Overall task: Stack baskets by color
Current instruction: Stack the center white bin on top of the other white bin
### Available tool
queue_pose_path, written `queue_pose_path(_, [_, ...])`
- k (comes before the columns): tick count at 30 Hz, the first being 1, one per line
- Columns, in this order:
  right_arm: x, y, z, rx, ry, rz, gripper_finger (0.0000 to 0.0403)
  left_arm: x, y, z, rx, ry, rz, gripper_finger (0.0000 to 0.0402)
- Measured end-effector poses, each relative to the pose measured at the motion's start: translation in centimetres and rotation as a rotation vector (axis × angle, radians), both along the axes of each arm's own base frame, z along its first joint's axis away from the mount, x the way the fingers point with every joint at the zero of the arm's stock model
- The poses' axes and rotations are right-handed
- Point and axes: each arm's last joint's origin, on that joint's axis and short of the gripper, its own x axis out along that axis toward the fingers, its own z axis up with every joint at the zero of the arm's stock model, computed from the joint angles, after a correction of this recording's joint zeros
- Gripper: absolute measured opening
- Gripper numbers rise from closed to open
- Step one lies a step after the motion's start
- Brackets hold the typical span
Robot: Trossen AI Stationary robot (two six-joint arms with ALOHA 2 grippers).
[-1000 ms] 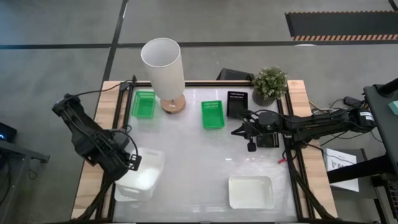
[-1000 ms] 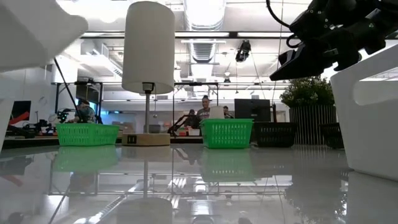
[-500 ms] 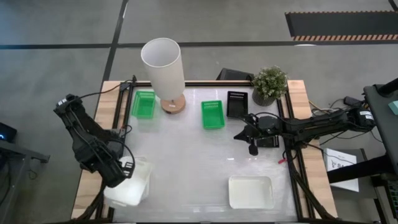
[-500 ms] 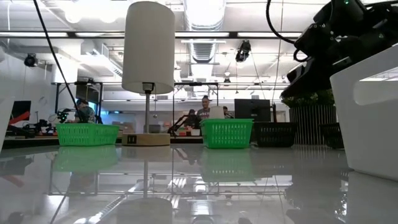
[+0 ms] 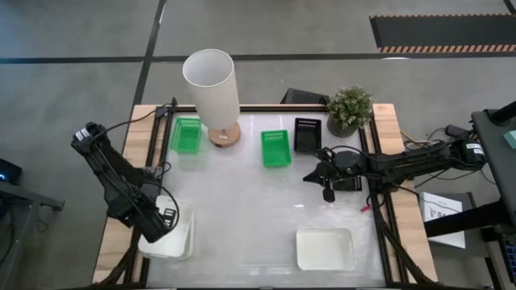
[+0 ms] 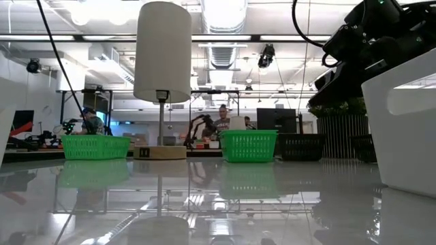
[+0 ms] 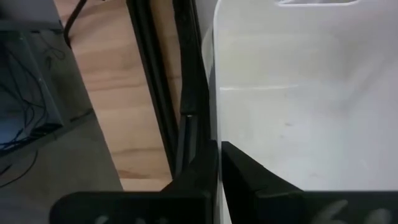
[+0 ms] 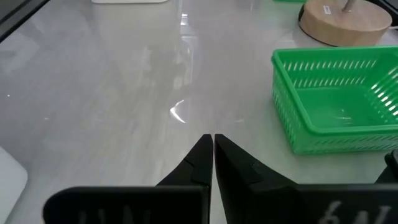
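My left gripper point(image 5: 161, 219) point(image 7: 216, 144) is shut on a translucent white basket point(image 5: 171, 235) at the table's near left corner. A second white basket point(image 5: 325, 248) point(image 6: 402, 129) lies bottom down at the near right. Two green baskets point(image 5: 187, 134) point(image 5: 276, 148) point(image 8: 336, 106) and a black basket point(image 5: 307, 134) stand along the far side. My right gripper point(image 5: 326, 193) point(image 8: 213, 138) hangs shut above the table, right of the nearer green basket, with nothing between its fingers. My left gripper pinches the white basket's left wall at its rim point(image 7: 215, 118), one finger point(image 7: 249, 174) inside the basket and one point(image 7: 198, 171) outside. The fingers come from above, pointing steeply down. The basket sits about level, opening up; whether its bottom rests on the table does not show.
A tall white lamp point(image 5: 211, 89) on a wooden base stands at the far side between the green baskets, and a potted plant point(image 5: 349, 109) at the far right corner. A black rail point(image 7: 186, 93) and a wooden strip point(image 7: 124, 106) run beside the held basket. The table's middle point(image 5: 250, 209) is bare.
My left gripper has sunk and gone toward the table's near left corner, tipping to point more steeply down. The white basket came with it, from raised and tilted to low and about level. My right gripper has sunk a little and rolled slightly.
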Motion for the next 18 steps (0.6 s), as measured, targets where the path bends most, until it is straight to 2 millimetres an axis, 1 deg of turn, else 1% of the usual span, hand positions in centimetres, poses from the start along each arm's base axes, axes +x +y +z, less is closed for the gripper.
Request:
queue_pose_path(9, [0.00, 0.00, 0.00, 0.000, 0.000, 0.000, 0.0009, 0.00, 0.00, 0.03, -0.003, -0.002, -0.007, 0.0000])
queue_pose_path(15, [0.00, 0.00, 0.00, -0.001, 0.000, 0.001, 0.0009, 0.14, -0.17, 0.06, -0.035, -0.029, -0.007, 0.0000])
queue_pose_path(18, [0.00, 0.00, 0.00, -0.002, 0.000, 0.001, 0.0009, 0.19, -0.24, 0.05, -0.040, -0.033, -0.010, 0.0009])
